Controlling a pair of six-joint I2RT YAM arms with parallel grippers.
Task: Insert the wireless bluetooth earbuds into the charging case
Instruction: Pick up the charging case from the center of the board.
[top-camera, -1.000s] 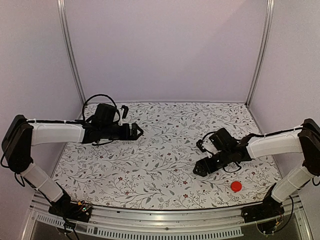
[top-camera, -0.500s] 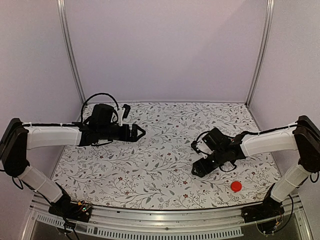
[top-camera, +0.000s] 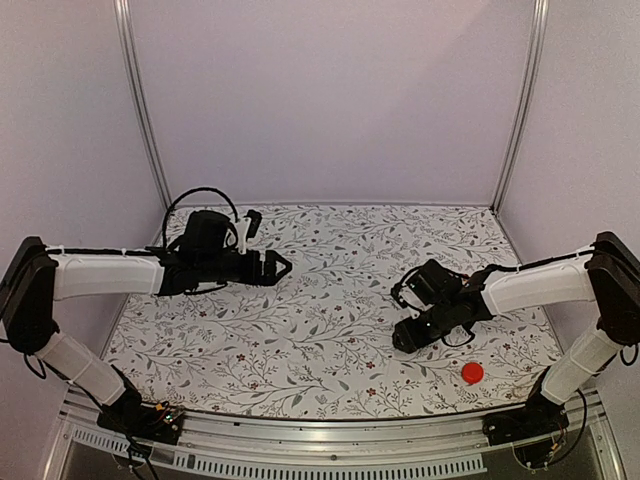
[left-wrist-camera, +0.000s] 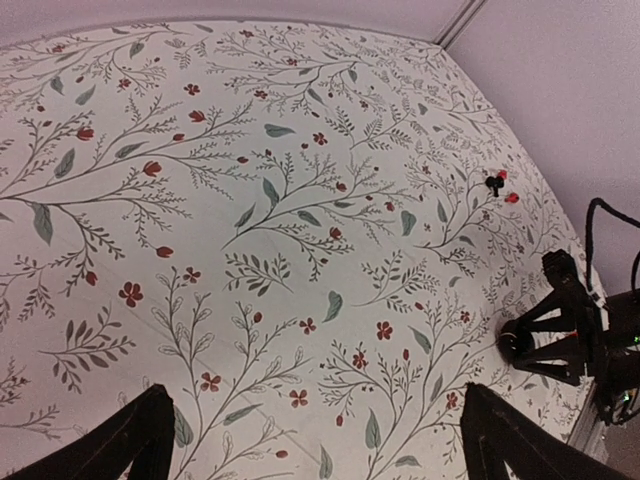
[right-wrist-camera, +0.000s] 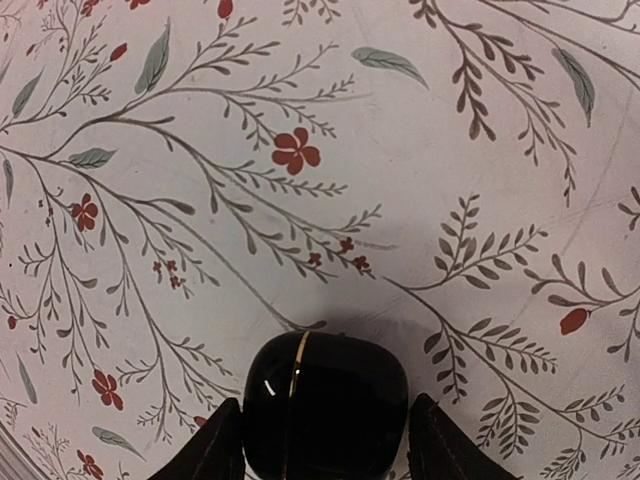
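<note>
The charging case (right-wrist-camera: 325, 395), glossy black with a thin gold seam, lies closed on the floral cloth. My right gripper (right-wrist-camera: 325, 445) has a finger pressed against each of its sides, low over the cloth at the right (top-camera: 405, 338). The left wrist view also shows this gripper (left-wrist-camera: 545, 340). My left gripper (top-camera: 280, 265) hovers over the left part of the cloth, its fingers (left-wrist-camera: 140, 440) wide apart around nothing. A tiny black item with red bits (left-wrist-camera: 493, 183) lies far off on the cloth. It is too small to tell whether it is an earbud.
A flat red disc (top-camera: 472, 373) lies on the cloth near the front right, close to my right arm. The floral cloth (top-camera: 330, 300) covers the table. Pale walls with metal posts (top-camera: 140, 110) close in the back and both sides.
My right gripper's fingers have closed in onto the case, and the gripper has shifted a little to the right. The left arm has barely moved.
</note>
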